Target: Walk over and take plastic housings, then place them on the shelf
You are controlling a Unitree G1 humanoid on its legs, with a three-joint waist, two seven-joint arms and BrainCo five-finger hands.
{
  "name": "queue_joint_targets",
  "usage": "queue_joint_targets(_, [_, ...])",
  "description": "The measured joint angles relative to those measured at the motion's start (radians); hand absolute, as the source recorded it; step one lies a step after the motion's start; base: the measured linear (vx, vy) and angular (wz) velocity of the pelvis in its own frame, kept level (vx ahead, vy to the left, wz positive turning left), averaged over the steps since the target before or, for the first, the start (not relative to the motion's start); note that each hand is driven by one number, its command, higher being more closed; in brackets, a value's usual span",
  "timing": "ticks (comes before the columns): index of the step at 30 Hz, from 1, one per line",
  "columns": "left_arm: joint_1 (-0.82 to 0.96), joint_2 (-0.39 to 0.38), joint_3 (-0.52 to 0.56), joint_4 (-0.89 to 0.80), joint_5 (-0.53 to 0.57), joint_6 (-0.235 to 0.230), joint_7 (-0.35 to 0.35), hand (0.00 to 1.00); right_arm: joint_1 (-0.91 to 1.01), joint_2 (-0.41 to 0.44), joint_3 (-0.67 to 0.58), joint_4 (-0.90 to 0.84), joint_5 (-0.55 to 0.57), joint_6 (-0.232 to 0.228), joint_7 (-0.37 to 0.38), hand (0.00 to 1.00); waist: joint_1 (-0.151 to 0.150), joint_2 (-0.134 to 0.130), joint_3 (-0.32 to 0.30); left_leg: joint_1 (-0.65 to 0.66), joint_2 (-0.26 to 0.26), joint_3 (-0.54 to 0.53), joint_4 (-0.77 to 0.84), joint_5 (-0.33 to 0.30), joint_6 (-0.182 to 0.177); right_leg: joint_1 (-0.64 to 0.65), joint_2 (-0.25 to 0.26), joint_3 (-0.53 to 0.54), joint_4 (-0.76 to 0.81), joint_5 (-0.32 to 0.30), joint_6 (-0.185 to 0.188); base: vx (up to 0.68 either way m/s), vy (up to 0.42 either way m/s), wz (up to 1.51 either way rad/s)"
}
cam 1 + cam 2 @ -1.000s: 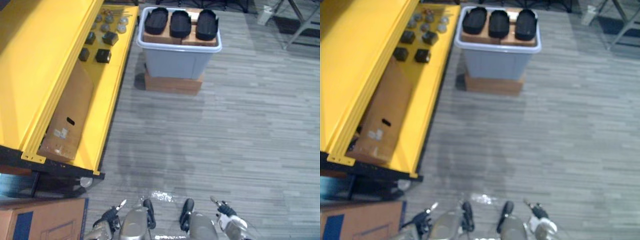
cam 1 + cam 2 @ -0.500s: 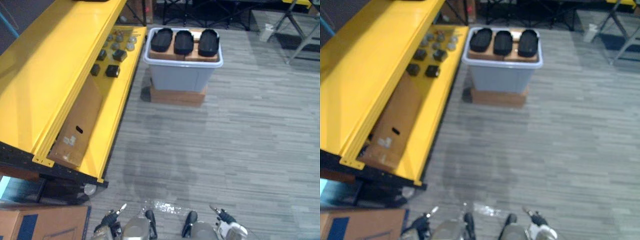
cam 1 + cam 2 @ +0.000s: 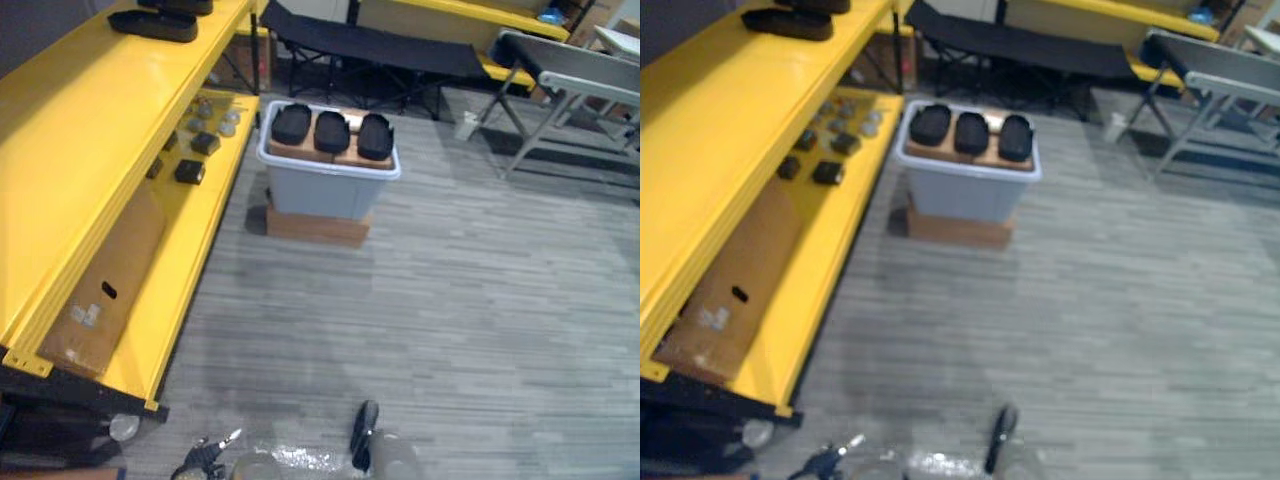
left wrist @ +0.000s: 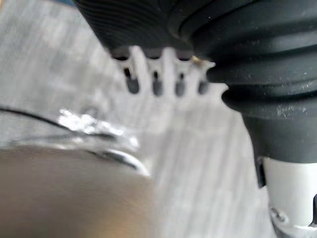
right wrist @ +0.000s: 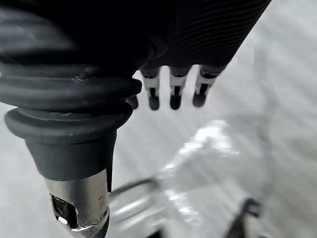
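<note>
Grey floor (image 3: 450, 300) all around, with more of the room seen now than before. Still three black plastic housings (image 3: 331, 131) on top of grey bin (image 3: 325, 190), far ahead of left hand (image 4: 156, 74) and right hand (image 5: 174, 89). Both hanging with straight fingers, holding nothing. Yellow shelf (image 3: 90, 130) out past left hand's side.

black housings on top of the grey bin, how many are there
3, in a row across the grey bin: left housing, middle housing, right housing. They rest on brown boxes; more may lie hidden underneath.
</note>
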Motion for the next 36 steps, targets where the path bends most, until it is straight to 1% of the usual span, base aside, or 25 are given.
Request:
queue_joint_targets(1, [0.0,-0.008,0.0,-0.003,-0.001,0.0,0.001,0.0,0.004,0.001,0.0,0.001,0.0,0.0,0.001,0.0,-0.003,0.007,-0.004,0.005,0.007,-0.002,-0.001,-0.003,-0.004,-0.005,0.003,0.0,0.019,-0.001,-0.001,0.47,-0.293,0.34])
queue_joint_targets(3, [0.026,-0.066,-0.004,-0.031,-0.039,0.002,0.006,0.0,0.008,-0.003,-0.001,0.013,-0.003,-0.012,-0.002,0.0,-0.008,0.071,-0.049,0.002,0.074,-0.009,0.067,0.012,-0.044,-0.013,0.044,-0.024,0.11,-0.078,-0.033,0.44,-0.189,0.18])
queue_joint_targets(5, [0.038,-0.089,0.004,-0.053,-0.038,0.004,0.006,0.0,0.002,-0.025,-0.005,0.016,-0.006,-0.041,-0.002,0.0,-0.01,0.081,-0.048,-0.089,0.107,-0.031,0.272,0.113,-0.018,0.02,0.047,-0.035,0.123,-0.122,-0.042,0.4,-0.199,0.19])
queue_joint_targets(6, [0.038,-0.091,0.034,-0.054,-0.046,0.005,0.007,0.0,-0.015,-0.044,0.0,0.01,-0.018,-0.077,-0.002,0.0,-0.006,0.081,-0.035,-0.172,0.149,-0.042,0.455,0.207,-0.003,0.074,0.056,-0.042,0.095,-0.14,-0.058,0.42,-0.226,0.1])
queue_joint_targets(7, [0.038,-0.09,0.048,-0.055,-0.051,0.005,0.008,0.0,-0.038,-0.064,0.003,0.008,-0.019,-0.112,-0.002,0.0,0.005,0.084,-0.026,-0.214,0.159,-0.046,0.533,0.19,-0.004,0.124,0.06,-0.043,0.072,-0.142,-0.062,0.5,-0.222,-0.04])
queue_joint_targets(8, [0.038,-0.093,0.077,-0.053,-0.069,0.009,0.005,0.0,-0.072,-0.092,0.003,-0.008,-0.019,-0.152,-0.002,0.0,0.016,0.083,-0.024,-0.257,0.136,-0.047,0.522,0.163,-0.01,0.181,0.057,-0.042,0.034,-0.142,-0.061,0.49,-0.14,-0.23])
queue_joint_targets(11, [0.039,-0.092,0.129,-0.055,-0.06,-0.005,-0.02,0.0,-0.199,-0.144,0.002,-0.112,-0.017,-0.241,0.008,0.0,0.035,0.073,-0.017,-0.342,0.028,-0.024,0.187,0.177,-0.015,0.271,0.024,-0.027,-0.05,-0.143,-0.052,0.33,-0.017,-0.26])
queue_joint_targets(12, [0.041,-0.092,0.144,-0.053,-0.054,-0.006,-0.027,0.0,-0.224,-0.149,0.002,-0.132,-0.016,-0.251,0.014,0.0,0.04,0.073,-0.017,-0.351,0.014,-0.026,0.11,0.198,-0.012,0.28,0.02,-0.021,-0.06,-0.148,-0.039,0.3,0.081,-0.3])
queue_joint_targets(14, [0.088,-0.091,0.163,-0.027,-0.016,-0.011,-0.045,0.0,-0.278,-0.158,0.016,-0.183,0.0,-0.261,0.02,0.0,0.076,0.074,-0.015,-0.36,-0.009,-0.029,-0.091,0.304,-0.003,0.321,-0.002,0.009,-0.046,-0.216,0.006,0.33,0.189,-0.4])
queue_joint_targets(15, [0.106,-0.093,0.163,-0.013,-0.017,-0.011,-0.048,0.0,-0.28,-0.161,0.031,-0.191,0.004,-0.261,0.018,0.0,0.084,0.073,-0.016,-0.353,-0.009,-0.028,-0.08,0.34,0.001,0.332,-0.008,0.022,-0.029,-0.239,0.019,0.44,0.274,-0.43])
queue_joint_targets(16, [0.138,-0.093,0.167,0.002,-0.017,-0.012,-0.05,0.0,-0.284,-0.156,0.062,-0.194,0.003,-0.257,0.014,0.0,0.099,0.058,-0.016,-0.34,-0.023,-0.024,-0.044,0.383,0.028,0.355,-0.023,0.042,-0.013,-0.276,0.038,0.44,0.234,-0.24])
queue_joint_targets(18, [0.152,-0.065,0.158,0.004,-0.018,-0.018,-0.049,0.0,-0.303,-0.131,0.106,-0.176,0.001,-0.236,0.024,0.0,0.107,0.007,-0.013,-0.36,-0.066,-0.023,0.028,0.31,0.054,0.375,-0.065,0.043,-0.018,-0.308,0.018,0.46,0.209,0.07])
queue_joint_targets(19, [0.147,-0.051,0.153,0.004,-0.016,-0.018,-0.05,0.0,-0.314,-0.125,0.122,-0.156,-0.002,-0.225,0.037,0.0,0.117,-0.015,-0.008,-0.387,-0.086,-0.028,0.079,0.26,0.068,0.372,-0.086,0.043,0.004,-0.308,0.031,0.52,0.249,0.25])
queue_joint_targets(21, [0.138,-0.051,0.152,0.004,0.027,-0.019,-0.045,0.0,-0.339,-0.125,0.135,-0.112,-0.019,-0.213,0.037,0.0,0.12,-0.01,-0.001,-0.383,-0.097,-0.029,0.11,0.209,0.09,0.294,-0.122,0.045,0.195,-0.299,0.047,0.42,0.213,0.15])
queue_joint_targets(22, [0.138,-0.052,0.147,0.004,0.06,-0.022,-0.041,0.0,-0.345,-0.122,0.158,-0.096,-0.019,-0.209,0.037,0.0,0.119,-0.001,0.007,-0.342,-0.104,-0.03,0.112,0.186,0.103,0.223,-0.161,0.042,0.398,-0.277,0.08,0.43,0.171,0.13])
queue_joint_targets(23, [0.133,-0.049,0.133,0.003,0.067,-0.035,-0.031,0.0,-0.335,-0.118,0.178,-0.087,-0.018,-0.198,0.036,0.0,0.116,0.008,0.018,-0.281,-0.105,-0.037,0.111,0.162,0.114,0.199,-0.179,0.022,0.504,-0.322,0.067,0.45,0.132,0.19])
queue_joint_targets(25, [0.114,-0.043,0.105,-0.007,0.07,-0.053,-0.019,0.0,-0.32,-0.117,0.22,-0.071,-0.017,-0.19,0.035,0.0,0.114,0.027,0.026,-0.196,-0.097,-0.054,0.07,0.148,0.113,0.162,-0.16,-0.037,0.495,-0.37,0.029,0.44,-0.008,0.23])
queue_joint_targets(26, [0.089,-0.042,0.102,-0.011,0.07,-0.067,-0.013,0.0,-0.321,-0.117,0.233,-0.065,-0.016,-0.181,0.034,0.0,0.112,0.033,0.026,-0.151,-0.072,-0.056,0.032,0.149,0.112,0.109,-0.116,-0.055,0.436,-0.377,0.016,0.41,-0.068,0.14])
queue_joint_targets(28, [0.062,-0.035,0.1,-0.021,0.07,-0.084,-0.007,0.0,-0.314,-0.117,0.242,-0.059,-0.011,-0.175,0.029,0.0,0.102,0.049,0.024,-0.12,-0.029,-0.054,0.004,0.143,0.083,0.016,-0.066,-0.071,0.301,-0.344,0.026,0.38,-0.111,0.03])
queue_joint_targets(29, [0.058,-0.032,0.1,-0.027,0.07,-0.089,-0.006,0.0,-0.308,-0.114,0.241,-0.069,0.002,-0.182,0.021,0.0,0.096,0.046,0.022,-0.104,-0.018,-0.051,-0.007,0.133,0.061,-0.012,-0.057,-0.072,0.201,-0.276,0.018,0.41,-0.162,-0.03])
queue_joint_targets(30, [0.057,-0.02,0.101,-0.026,0.06,-0.095,-0.004,0.0,-0.302,-0.11,0.239,-0.07,0.004,-0.179,0.013,0.0,0.085,0.027,0.019,-0.075,-0.015,-0.047,-0.008,0.113,0.027,-0.034,-0.054,-0.073,0.054,-0.145,0.013,0.3,-0.149,0.01])
queue_joint_targets(31, [0.057,-0.016,0.101,-0.026,0.055,-0.1,-0.003,0.0,-0.29,-0.106,0.239,-0.069,0.004,-0.177,0.013,0.0,0.079,0.004,0.014,-0.058,-0.018,-0.047,-0.004,0.1,0.007,-0.031,-0.056,-0.069,0.013,-0.041,0.011,0.38,-0.229,0.05])
queue_joint_targets(32, [0.045,-0.015,0.107,-0.019,0.047,-0.105,-0.002,0.0,-0.256,-0.1,0.215,-0.07,0.016,-0.169,0.014,0.0,0.073,-0.005,0.007,-0.024,-0.012,-0.057,-0.002,0.073,-0.026,-0.026,-0.051,-0.054,0.035,0.055,-0.021,0.36,-0.207,-0.03])
queue_joint_targets(33, [0.037,-0.047,0.1,-0.024,0.043,-0.107,-0.001,0.0,-0.246,-0.107,0.192,-0.07,0.008,-0.162,0.01,0.0,0.066,0.024,-0.013,-0.008,0.028,-0.053,-0.01,0.072,-0.03,-0.026,-0.018,-0.061,0.064,0.034,-0.036,0.39,-0.229,-0.07])
queue_joint_targets(36, [-0.008,-0.111,0.028,-0.034,0.031,-0.106,0.006,0.0,-0.219,-0.121,0.136,-0.057,-0.013,-0.128,0.013,0.0,0.051,0.061,-0.021,0.006,0.067,-0.059,0.013,0.08,-0.043,-0.035,0.009,-0.067,0.133,-0.082,-0.04,0.27,-0.13,-0.07])
